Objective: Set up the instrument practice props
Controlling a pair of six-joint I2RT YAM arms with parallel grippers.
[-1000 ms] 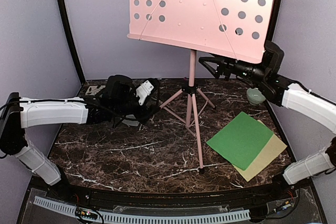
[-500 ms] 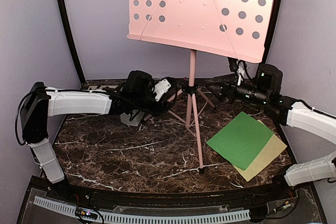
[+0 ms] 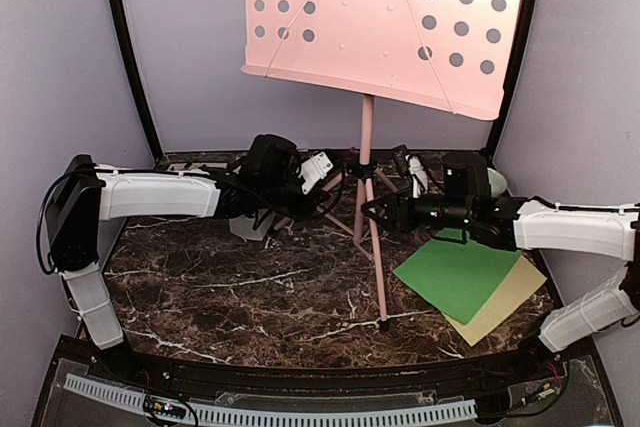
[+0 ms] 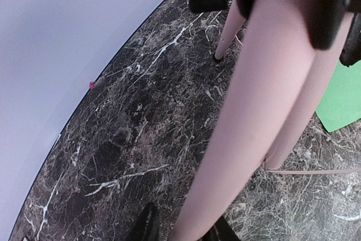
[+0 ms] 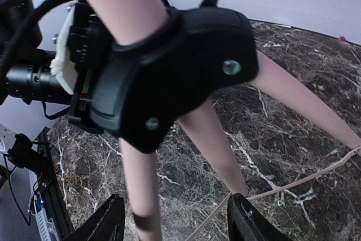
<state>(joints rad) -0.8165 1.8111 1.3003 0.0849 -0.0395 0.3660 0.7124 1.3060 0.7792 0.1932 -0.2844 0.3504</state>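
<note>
The pink music stand (image 3: 367, 132) stands mid-table, its hole-dotted desk (image 3: 385, 22) high above the tripod legs. My left gripper (image 3: 332, 190) sits at the tripod's left leg. In the left wrist view that leg (image 4: 248, 122) fills the space between the fingertips (image 4: 148, 227), so the gripper (image 4: 183, 232) is closing on it. My right gripper (image 3: 376, 210) is open, low by the pole. Its wide-apart fingers (image 5: 107, 224) face the black hub (image 5: 169, 71) and two legs (image 5: 138, 196) without touching them. A green page (image 3: 458, 267) overlaps a pale-yellow page (image 3: 505, 302) at the right. The grey-white metronome (image 3: 250, 226) stands under my left arm.
A pale-green bowl (image 3: 496, 179) peeks out behind my right forearm at the back right. A thin pink brace cord (image 5: 293, 182) runs between the tripod legs near the marble top. Purple walls close in the back and both sides.
My left gripper moved right onto the tripod leg and its jaws closed in. My right arm came down from under the desk and swung left to the tripod.
</note>
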